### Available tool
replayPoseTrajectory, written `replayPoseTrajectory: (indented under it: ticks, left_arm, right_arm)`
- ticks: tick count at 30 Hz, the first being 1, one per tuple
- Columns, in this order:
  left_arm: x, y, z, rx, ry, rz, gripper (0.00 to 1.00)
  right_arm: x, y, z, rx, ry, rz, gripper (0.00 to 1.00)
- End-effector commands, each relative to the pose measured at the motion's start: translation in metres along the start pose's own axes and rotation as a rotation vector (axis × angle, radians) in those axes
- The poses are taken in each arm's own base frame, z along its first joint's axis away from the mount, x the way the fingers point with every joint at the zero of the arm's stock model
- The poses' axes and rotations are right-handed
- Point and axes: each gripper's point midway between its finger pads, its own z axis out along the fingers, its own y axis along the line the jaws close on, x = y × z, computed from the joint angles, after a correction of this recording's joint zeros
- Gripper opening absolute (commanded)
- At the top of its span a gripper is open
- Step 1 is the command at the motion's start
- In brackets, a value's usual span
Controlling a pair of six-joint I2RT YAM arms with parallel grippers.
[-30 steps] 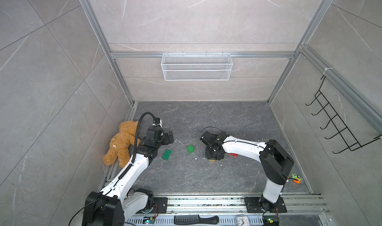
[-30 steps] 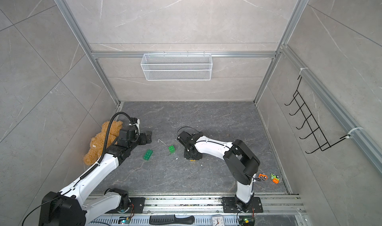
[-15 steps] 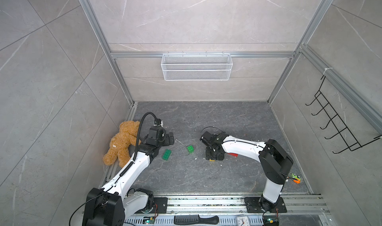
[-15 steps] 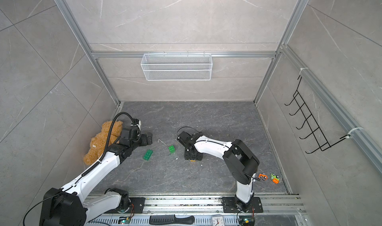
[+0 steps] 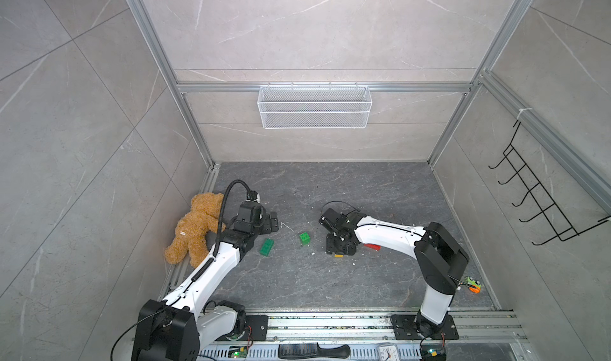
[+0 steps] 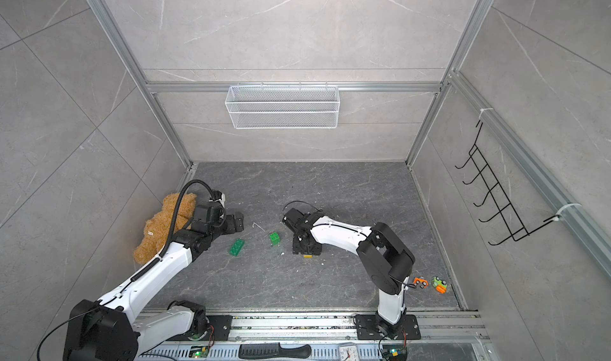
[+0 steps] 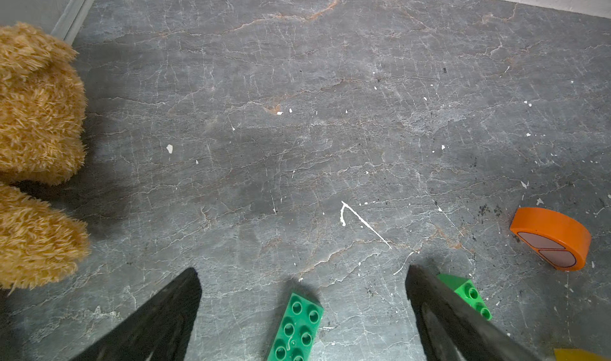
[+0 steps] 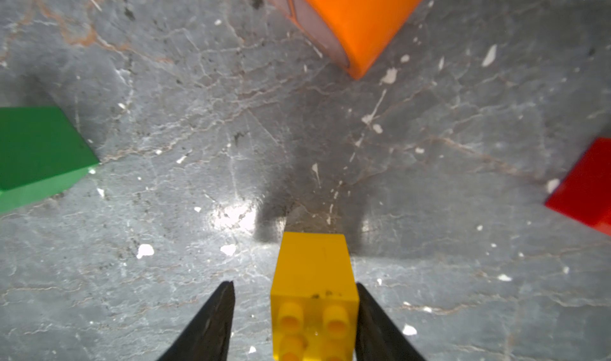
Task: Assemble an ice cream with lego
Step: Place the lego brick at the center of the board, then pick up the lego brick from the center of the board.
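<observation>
While the right gripper (image 8: 293,285) is resting released, its jaws slightly apart around the small yellow studded plastic brick (image 8: 312,276) lying on the grey stone floor (image 5: 297,276) mid-scene, the left gripper (image 7: 301,270) is hanging wide open just far of the long green studded brick (image 5: 266,246) at left. The square green brick (image 5: 305,238) is lying between them, the red brick (image 5: 372,246) is lying just right, and the orange half-round piece (image 7: 550,238) is sitting nearby, all loose.

Wide-spread jaws flank a long green brick (image 7: 296,329).
</observation>
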Motion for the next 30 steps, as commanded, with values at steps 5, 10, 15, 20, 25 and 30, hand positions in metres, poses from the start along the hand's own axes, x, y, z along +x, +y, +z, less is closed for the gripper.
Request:
replayPoseTrajectory:
  ticks: [5,10,15,20,25,30]
  left_arm:
    - [-0.012,0.000,-0.006,-0.009,-0.003,-0.038,1.00]
    - [-0.002,0.009,-0.006,0.016,0.039,-0.147,1.00]
    - [0.008,0.024,-0.012,0.056,0.073,-0.292,1.00]
    - [0.026,0.035,-0.018,0.132,0.141,-0.450,0.98]
    - [0.038,0.032,-0.025,0.223,0.185,-0.536,0.97]
    - [0.052,0.026,-0.025,0.264,0.222,-0.567,0.96]
  right_arm:
    - [-0.010,-0.009,-0.035,0.059,-0.057,-0.096,0.60]
    - [-0.022,0.006,-0.062,0.055,-0.089,-0.208,0.62]
    - [-0.036,0.048,-0.068,-0.022,-0.120,-0.329,0.63]
    - [-0.053,0.084,-0.053,-0.064,-0.114,-0.418,0.63]
    - [-0.066,0.111,-0.036,-0.062,-0.099,-0.466,0.63]
    - [-0.063,0.123,-0.018,-0.025,-0.055,-0.495,0.62]
